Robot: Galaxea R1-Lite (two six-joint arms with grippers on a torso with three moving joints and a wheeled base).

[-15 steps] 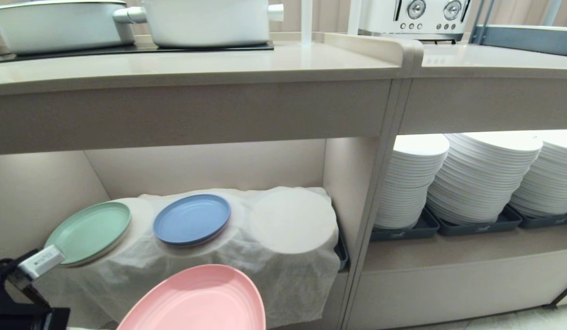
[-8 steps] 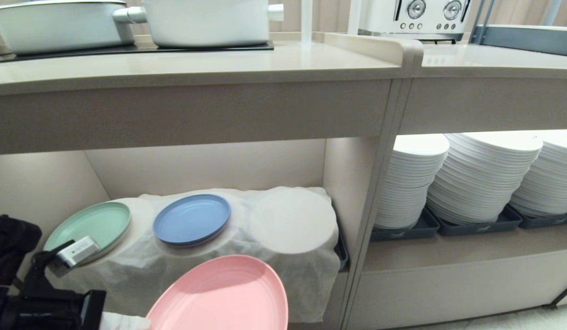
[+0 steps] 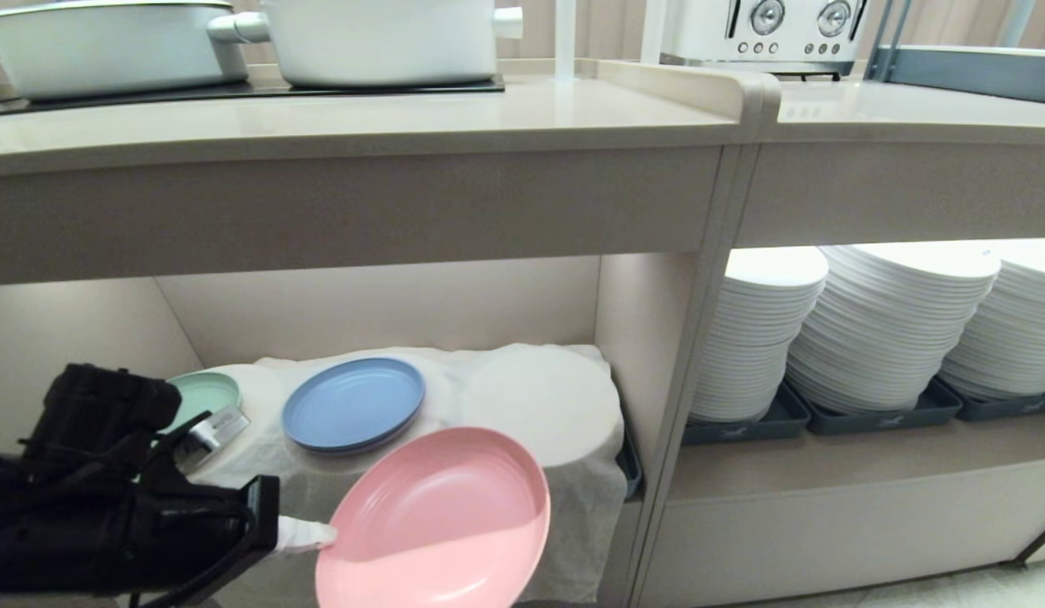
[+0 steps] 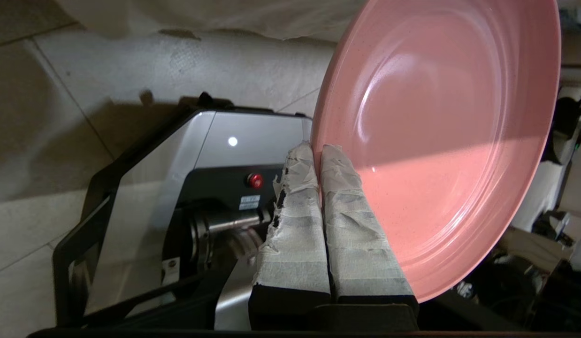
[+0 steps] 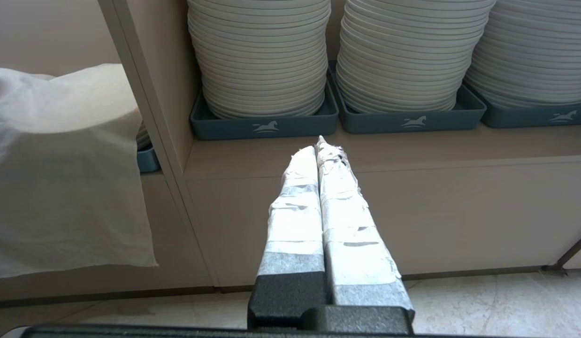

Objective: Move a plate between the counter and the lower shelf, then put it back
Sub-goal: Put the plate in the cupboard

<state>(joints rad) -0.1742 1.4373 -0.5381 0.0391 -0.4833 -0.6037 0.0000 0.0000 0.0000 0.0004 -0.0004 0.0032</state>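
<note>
The pink plate [image 3: 438, 523] hangs in the air in front of the lower shelf [image 3: 539, 405], tilted, its far edge just before the draped white cloth. My left gripper [image 3: 320, 534] is shut on the plate's left rim, with the black arm low at the left. In the left wrist view the taped fingers [image 4: 337, 178] pinch the rim of the pink plate [image 4: 440, 141]. The beige counter [image 3: 362, 118] runs above. My right gripper [image 5: 321, 145] is shut on nothing, parked low before the recess of white plates, out of the head view.
A blue plate [image 3: 354, 404] and a mint-green plate [image 3: 203, 393], partly hidden by my arm, lie on the cloth. White pots [image 3: 379, 38] stand on the hob. Stacked white plates [image 3: 885, 329] in grey trays fill the right recess. A toaster [image 3: 759, 29] sits top right.
My left arm has moved right and forward, carrying the pink plate toward the lower shelf's cloth. The arm now covers most of the green plate.
</note>
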